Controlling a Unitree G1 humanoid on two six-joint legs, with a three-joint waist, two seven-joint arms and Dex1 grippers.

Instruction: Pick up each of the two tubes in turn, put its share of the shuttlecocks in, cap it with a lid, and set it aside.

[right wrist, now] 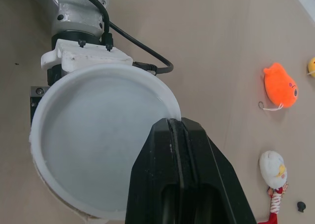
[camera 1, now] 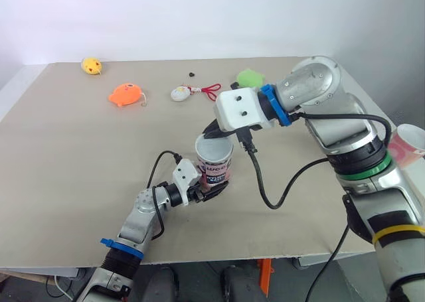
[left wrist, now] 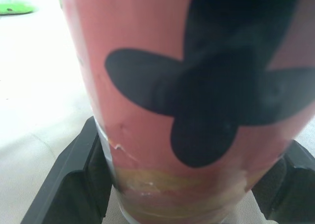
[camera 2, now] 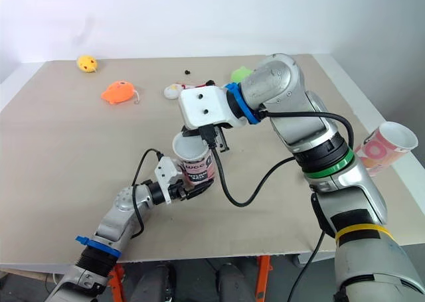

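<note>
Left jaws clench the upright tube [camera 1: 214, 164] low on its wall, long axis vertical, while right jaws directly above pinch the rim of the lid [right wrist: 93, 140] over its mouth.

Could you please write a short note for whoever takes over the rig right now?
Left pincer: shut on the pink tube, upright on the table.
Right pincer: shut on the white lid's rim, lid sitting on that tube.
Second tube: tilted by the table's right edge, capped.
Done: first tube looks capped; contents hidden.
Left: release lid, set tube aside.
</note>
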